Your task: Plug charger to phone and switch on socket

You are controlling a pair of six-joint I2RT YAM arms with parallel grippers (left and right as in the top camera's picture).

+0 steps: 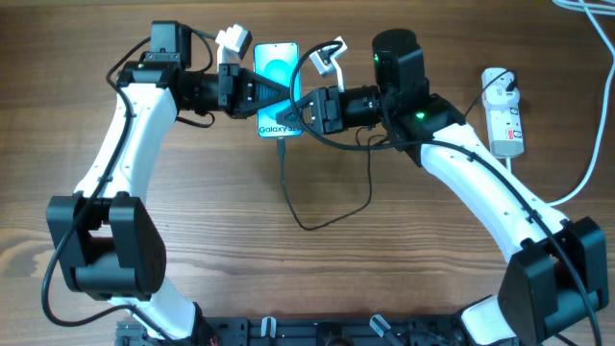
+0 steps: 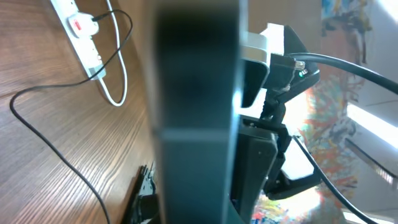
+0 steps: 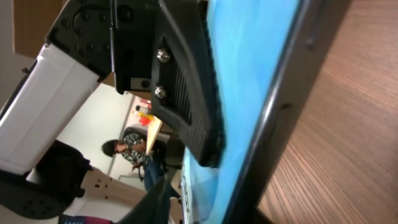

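Left claw (image 1: 254,94) is clamped tight on the phone (image 1: 277,61); right claw (image 1: 309,111) sits at its near end (open or closed, I cannot tell). The socket (image 1: 506,125) lies well behind the right claw, its length crosswise to it, nearer that arm.

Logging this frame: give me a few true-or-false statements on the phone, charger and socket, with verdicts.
1. The left gripper is clamped on the phone. True.
2. The phone's screen is dark. False: it is lit blue-green.
3. The socket lies on the robot's left side. False: it lies on the right side.
4. The charger cable loops across the table near the phone. True.
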